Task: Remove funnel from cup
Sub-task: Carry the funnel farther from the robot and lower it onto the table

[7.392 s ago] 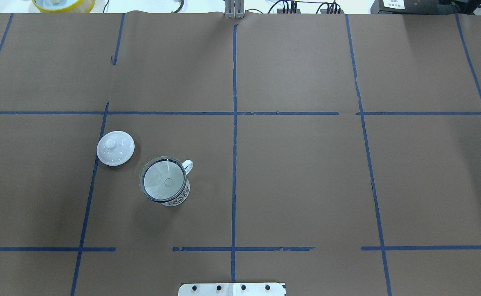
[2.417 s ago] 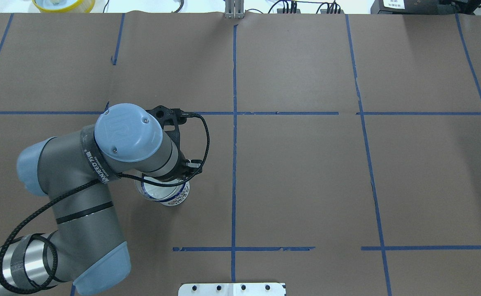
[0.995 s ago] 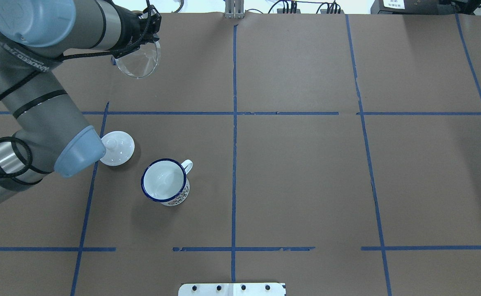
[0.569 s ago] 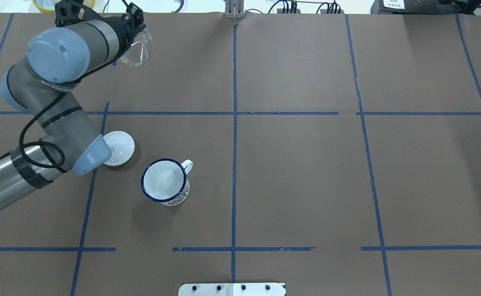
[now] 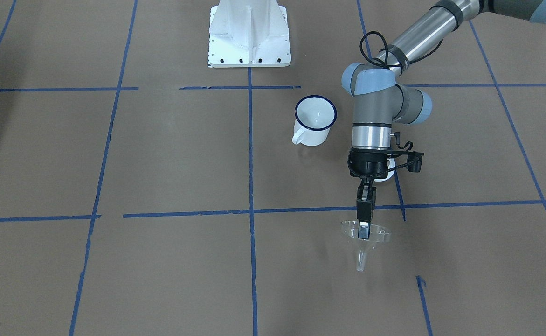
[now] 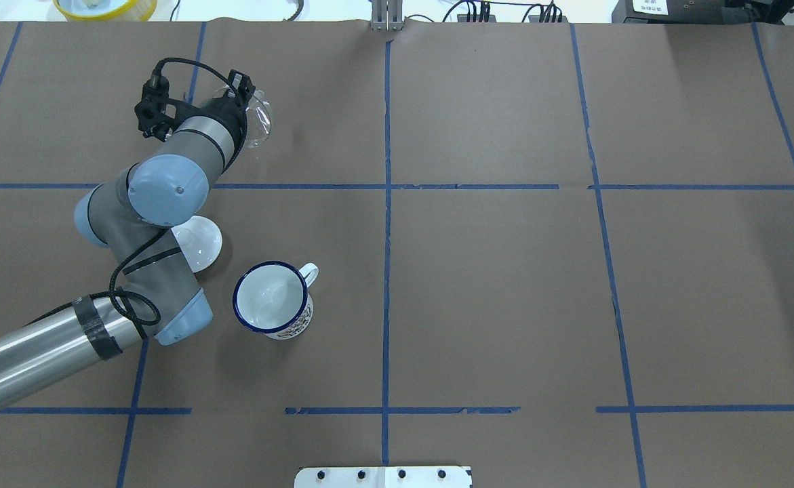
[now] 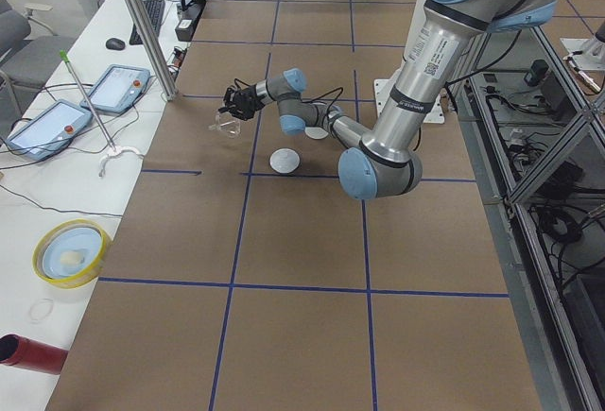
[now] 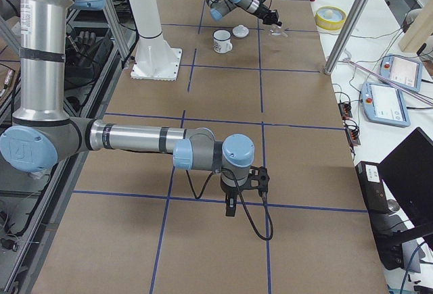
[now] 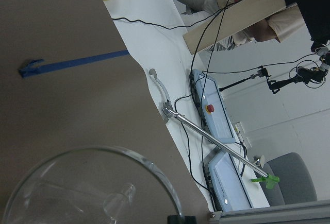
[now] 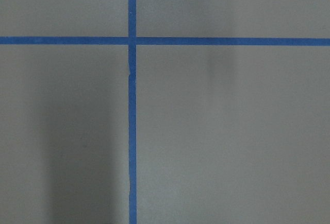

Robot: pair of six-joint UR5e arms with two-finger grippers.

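Observation:
The clear funnel (image 5: 365, 237) hangs tipped, spout toward the table's far edge, low over the brown table on its far left; I cannot tell whether the spout touches. My left gripper (image 5: 363, 229) is shut on its rim from above. The funnel also shows in the overhead view (image 6: 260, 123) and fills the bottom of the left wrist view (image 9: 93, 188). The white cup (image 6: 271, 298) with its dark blue rim stands empty and upright, well apart from the funnel (image 5: 315, 119). My right gripper (image 8: 230, 209) hovers over bare table far to the right; I cannot tell whether it is open.
A white knobbed lid (image 6: 201, 245) lies next to the cup, partly under my left arm. A yellow-rimmed bowl (image 6: 105, 7) and teach pendants (image 7: 47, 123) sit on the bench past the table's far edge. A metal pole (image 7: 142, 28) stands there.
The funnel was lifted out of the cup and carried to the far left. In the last second the left arm has lowered it toward the table. The cup stands empty.

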